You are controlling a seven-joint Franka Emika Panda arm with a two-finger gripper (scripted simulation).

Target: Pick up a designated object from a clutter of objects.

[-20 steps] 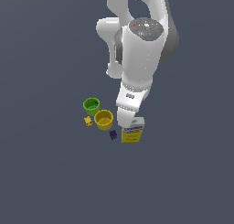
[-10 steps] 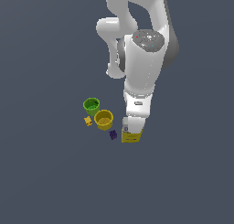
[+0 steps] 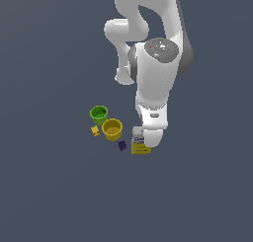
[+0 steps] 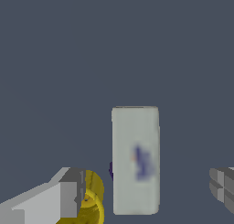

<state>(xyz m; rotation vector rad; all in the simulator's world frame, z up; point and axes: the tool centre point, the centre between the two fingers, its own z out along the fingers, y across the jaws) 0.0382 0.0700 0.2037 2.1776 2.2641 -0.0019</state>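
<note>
Yellow-and-white box (image 4: 135,160) is seen between the wide-spread fingers (image 4: 61,198) of the gripper (image 4: 144,193), untouched by either. Yellow cup (image 3: 112,129) is partly hidden behind one finger, just beside the box.

The box (image 3: 140,146) stands between the fingers (image 4: 68,198), cups (image 3: 112,129) to the exterior view's left.
</note>
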